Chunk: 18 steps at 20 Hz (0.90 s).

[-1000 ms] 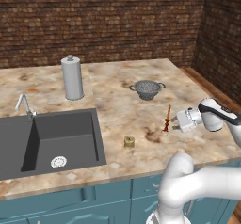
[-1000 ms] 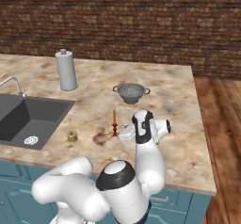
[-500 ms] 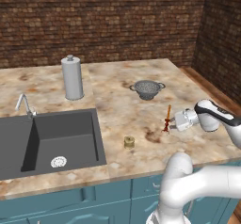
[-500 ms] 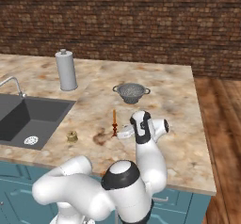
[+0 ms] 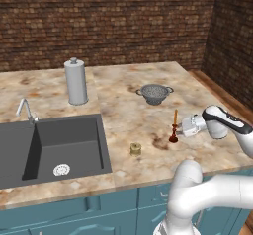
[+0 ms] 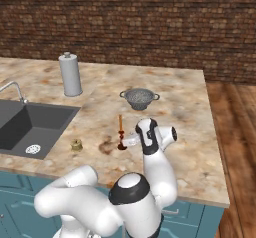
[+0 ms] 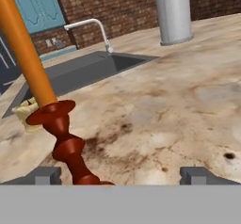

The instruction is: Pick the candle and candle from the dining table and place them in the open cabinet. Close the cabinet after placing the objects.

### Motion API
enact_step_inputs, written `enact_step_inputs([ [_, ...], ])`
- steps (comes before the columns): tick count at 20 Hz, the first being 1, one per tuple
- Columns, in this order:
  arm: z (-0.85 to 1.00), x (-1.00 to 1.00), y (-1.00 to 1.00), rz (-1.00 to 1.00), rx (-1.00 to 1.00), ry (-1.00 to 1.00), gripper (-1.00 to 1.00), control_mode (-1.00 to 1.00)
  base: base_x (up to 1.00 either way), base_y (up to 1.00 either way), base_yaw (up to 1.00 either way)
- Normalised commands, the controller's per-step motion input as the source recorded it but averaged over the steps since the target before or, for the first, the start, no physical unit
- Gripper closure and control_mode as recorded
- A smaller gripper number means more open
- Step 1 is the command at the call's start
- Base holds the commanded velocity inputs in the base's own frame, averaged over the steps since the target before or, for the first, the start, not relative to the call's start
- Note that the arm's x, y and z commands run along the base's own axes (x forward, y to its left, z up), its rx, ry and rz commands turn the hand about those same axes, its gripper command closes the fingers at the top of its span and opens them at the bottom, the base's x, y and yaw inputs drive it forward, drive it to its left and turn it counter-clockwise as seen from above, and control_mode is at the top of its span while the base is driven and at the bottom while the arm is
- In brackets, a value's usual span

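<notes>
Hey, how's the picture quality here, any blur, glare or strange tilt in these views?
Left base view: even flat light, sharp, no glare on the dining table. Right base view: likewise sharp, soft shadows. Hand view: rolled, so the orange taper candle leans across frame; its nearby stand looks oversized; the open gripper is sharp.

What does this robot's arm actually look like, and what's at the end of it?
The arm is built of smooth, rounded glossy white segments with dark bands at the joints. It ends in a gripper on a white hand, with two small dark grey fingertips. No cables are visible.
</notes>
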Motion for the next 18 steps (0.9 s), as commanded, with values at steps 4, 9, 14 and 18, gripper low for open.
enact_step_inputs([
  [4, -0.09, 0.0, 0.19, -0.04, 0.0, 0.04, -1.0, -1.0, 0.0, 0.0, 0.0],
  [9, -0.07, 0.0, 0.15, -0.05, 0.0, 0.01, -1.0, -1.0, 0.0, 0.0, 0.0],
  [14, -0.02, 0.01, 0.15, -0.05, 0.0, 0.0, -1.0, -1.0, 0.0, 0.0, 0.0],
  [18, -0.01, 0.01, 0.1, -0.06, 0.0, 0.0, 1.0, -1.0, 0.0, 0.0, 0.0],
])
